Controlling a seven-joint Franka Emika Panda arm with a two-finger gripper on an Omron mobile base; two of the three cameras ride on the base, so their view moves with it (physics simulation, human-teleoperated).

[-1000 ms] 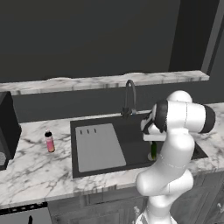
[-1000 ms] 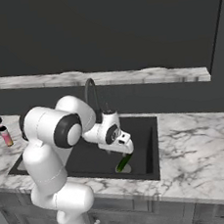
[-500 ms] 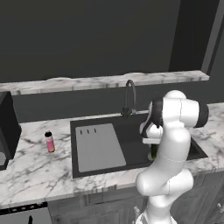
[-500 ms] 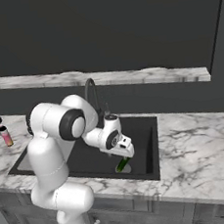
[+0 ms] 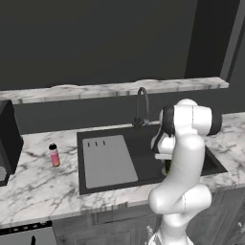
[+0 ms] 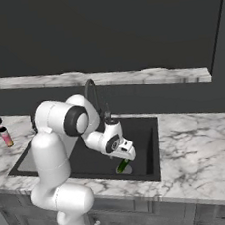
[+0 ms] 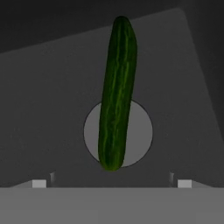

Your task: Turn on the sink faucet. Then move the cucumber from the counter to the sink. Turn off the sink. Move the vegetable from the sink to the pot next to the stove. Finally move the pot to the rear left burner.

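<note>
1. Over the last second the gripper came down a bit; it hung above the cucumber (image 7: 116, 94), jaws spread wide, holding nothing.
2. So the cucumber lay in the sink (image 6: 141, 131) across the drain (image 7: 140, 131). Drop looked done; I'd say grasping the cucumber to take it to the pot came next.
3. Couldn't see any water, and the faucet lever was too small to read.
</note>
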